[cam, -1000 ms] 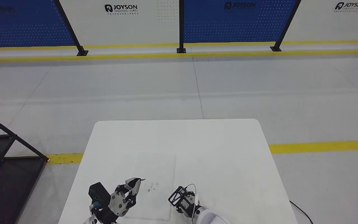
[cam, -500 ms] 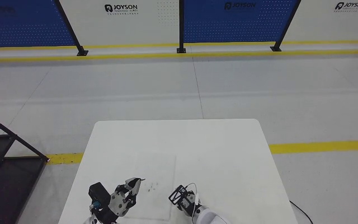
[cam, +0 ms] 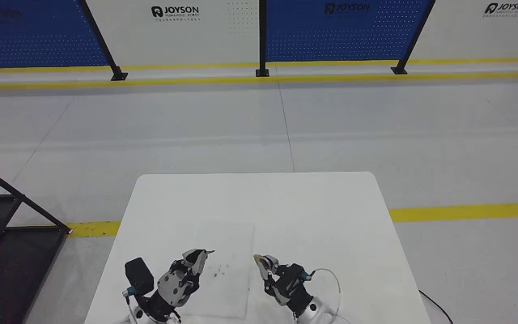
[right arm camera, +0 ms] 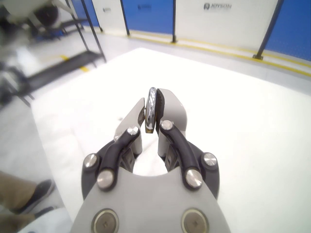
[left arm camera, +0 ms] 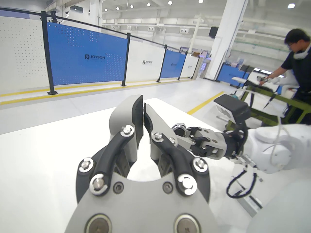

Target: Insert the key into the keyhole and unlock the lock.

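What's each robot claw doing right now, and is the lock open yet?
Left gripper: shut, tips pressed together.
Key: likely the thin sliver poking out of the left gripper; not in the lock.
Right gripper: shut on the lock.
Lock: held edge-on above the table; cannot tell if it is open or locked.

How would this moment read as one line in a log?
left gripper: shut, over table | right gripper: shut on lock | both: apart
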